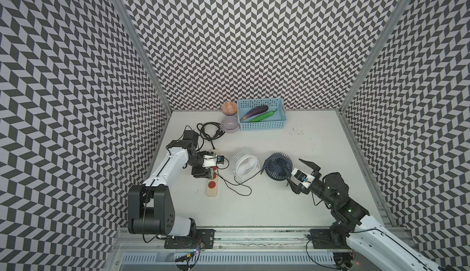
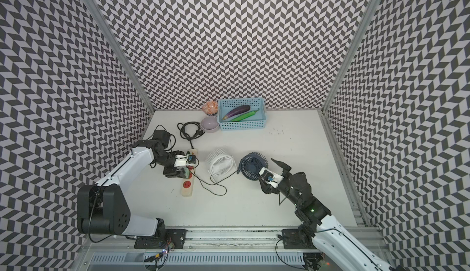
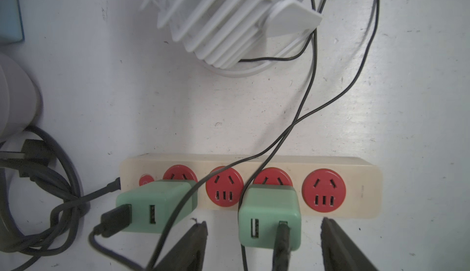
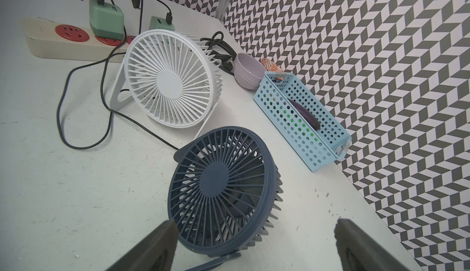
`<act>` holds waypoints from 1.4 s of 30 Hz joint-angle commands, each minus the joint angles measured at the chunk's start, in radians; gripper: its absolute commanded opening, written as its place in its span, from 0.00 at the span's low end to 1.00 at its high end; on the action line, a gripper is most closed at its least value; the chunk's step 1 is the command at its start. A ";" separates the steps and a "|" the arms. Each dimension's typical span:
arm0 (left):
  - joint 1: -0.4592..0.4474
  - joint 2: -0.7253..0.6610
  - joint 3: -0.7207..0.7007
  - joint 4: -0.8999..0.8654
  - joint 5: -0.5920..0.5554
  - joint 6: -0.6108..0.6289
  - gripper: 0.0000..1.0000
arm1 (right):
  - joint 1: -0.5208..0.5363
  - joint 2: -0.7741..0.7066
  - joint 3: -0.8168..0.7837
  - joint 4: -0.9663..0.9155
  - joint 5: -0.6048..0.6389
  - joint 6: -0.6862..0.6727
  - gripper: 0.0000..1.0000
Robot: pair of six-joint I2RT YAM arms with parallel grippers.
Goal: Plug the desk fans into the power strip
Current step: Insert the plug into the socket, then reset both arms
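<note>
Left claw [image 3: 262, 231]: mine, jaws apart, low over the power strip. One finger [image 3: 193, 246] and its partner stand either side of a green charger [image 3: 269, 219] with a gap on both sides, so nothing is gripped.
Right claw [image 4: 254, 231]: mine too, spread wide and empty, just in front of the blue fan [image 4: 223, 180].
Power strip [image 1: 211, 193]: flat on the table [image 1: 279, 206] on my left side, with four red sockets in a row and a small button [image 3: 146, 180] at the far end.
Green charger: standing in the third socket from the button, with a black lead in its top.
Second charger [image 3: 157, 206]: in the socket next to the button, also with a black lead.
Free sockets: second socket [image 3: 224, 188] and fourth socket [image 3: 323, 188], counted from the button.
White fan [image 1: 245, 164]: upright on its stand, between the strip and the blue fan.
Thin cords [image 3: 292, 128]: crossing over the strip and looping on the table; I cannot tell which lead serves which fan.
Basket [image 1: 262, 128]: pale blue, by the back wall, holding an aubergine [image 1: 255, 111] and a long green vegetable [image 1: 263, 116].
Bowls: lilac bowl [image 1: 230, 125] beside the basket, patterned bowl [image 1: 229, 107] behind it.
Thick cord [image 1: 209, 130]: coiled near the lilac bowl — it enters the strip at the button end.
</note>
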 commanded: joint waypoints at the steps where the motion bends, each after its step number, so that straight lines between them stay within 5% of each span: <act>1: -0.006 -0.041 0.034 -0.056 0.048 0.013 0.74 | -0.008 -0.005 0.004 0.038 -0.008 -0.001 1.00; 10: -0.001 -0.119 0.080 -0.073 0.131 -0.013 0.84 | -0.008 0.014 0.024 0.044 -0.008 0.019 1.00; 19: 0.080 -0.147 0.171 0.016 0.326 -0.175 0.88 | -0.024 0.098 0.111 0.094 0.008 0.115 1.00; 30: 0.193 -0.199 0.089 0.523 0.495 -0.793 1.00 | -0.151 0.278 0.227 0.224 0.060 0.316 1.00; 37: 0.207 -0.207 -0.063 0.871 0.332 -1.136 1.00 | -0.219 0.349 0.246 0.311 0.159 0.404 0.99; 42: 0.206 -0.213 -0.192 1.095 0.212 -1.266 1.00 | -0.292 0.401 0.257 0.352 0.231 0.506 1.00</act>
